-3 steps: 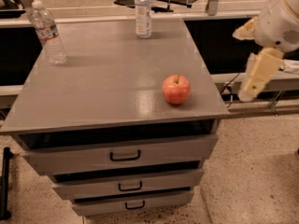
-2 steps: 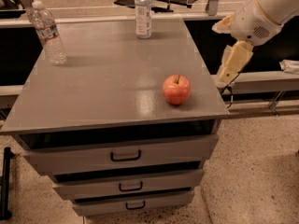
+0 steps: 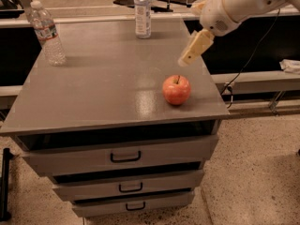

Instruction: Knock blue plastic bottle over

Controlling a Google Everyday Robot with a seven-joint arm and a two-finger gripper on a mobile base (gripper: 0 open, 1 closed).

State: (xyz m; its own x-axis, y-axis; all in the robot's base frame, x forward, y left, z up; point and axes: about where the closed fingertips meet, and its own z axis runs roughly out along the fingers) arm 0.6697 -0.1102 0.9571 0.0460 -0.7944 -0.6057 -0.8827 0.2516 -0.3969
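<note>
Blue plastic bottle stands upright at the far edge of the cabinet top. The gripper hovers to its right, above the apple. Open or closed? Open.

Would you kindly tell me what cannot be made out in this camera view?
- Camera view: the arm above the gripper, which hangs over the table's right side behind the apple, is cut off by the top edge.
- Label print on the blue plastic bottle: too small.
- Inside the drawers: hidden by their fronts.
</note>
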